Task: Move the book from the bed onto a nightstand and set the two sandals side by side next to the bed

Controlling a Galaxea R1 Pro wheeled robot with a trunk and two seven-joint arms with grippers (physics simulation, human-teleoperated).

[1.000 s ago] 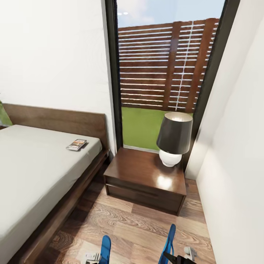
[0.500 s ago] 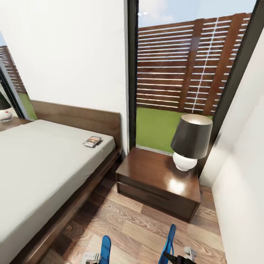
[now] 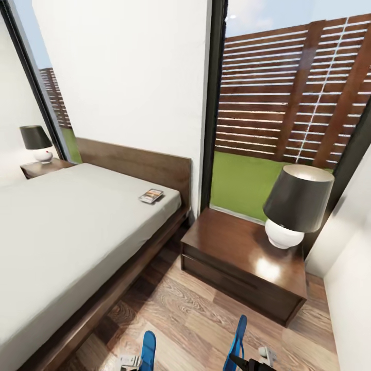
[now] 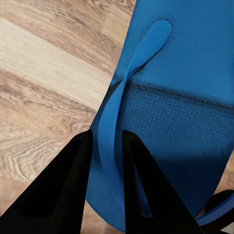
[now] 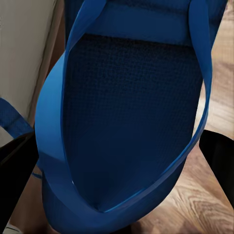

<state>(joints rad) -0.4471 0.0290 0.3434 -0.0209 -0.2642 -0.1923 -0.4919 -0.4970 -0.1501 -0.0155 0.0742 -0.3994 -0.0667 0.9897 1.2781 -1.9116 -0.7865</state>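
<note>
A blue sandal (image 4: pixel 170 122) is held by the left end effector (image 4: pixel 105 195), its dark fingers closed narrowly on a thin strap, and a second sandal (image 5: pixel 131 122) is carried by the right end effector (image 5: pixel 117 165), its fingers set at either edge of the sole. In the head view both sandals are seen edge-on, long axes running away from the robot over the wooden floor (image 3: pixel 196 319). The bed (image 3: pixel 67 221) lies ahead to the left, so the left arm is judged nearer for setting down beside it. The book (image 3: pixel 151 196) rests on the mattress near the headboard. The nightstand (image 3: pixel 242 257), just right of the bed, carries a lamp (image 3: pixel 296 206).
</note>
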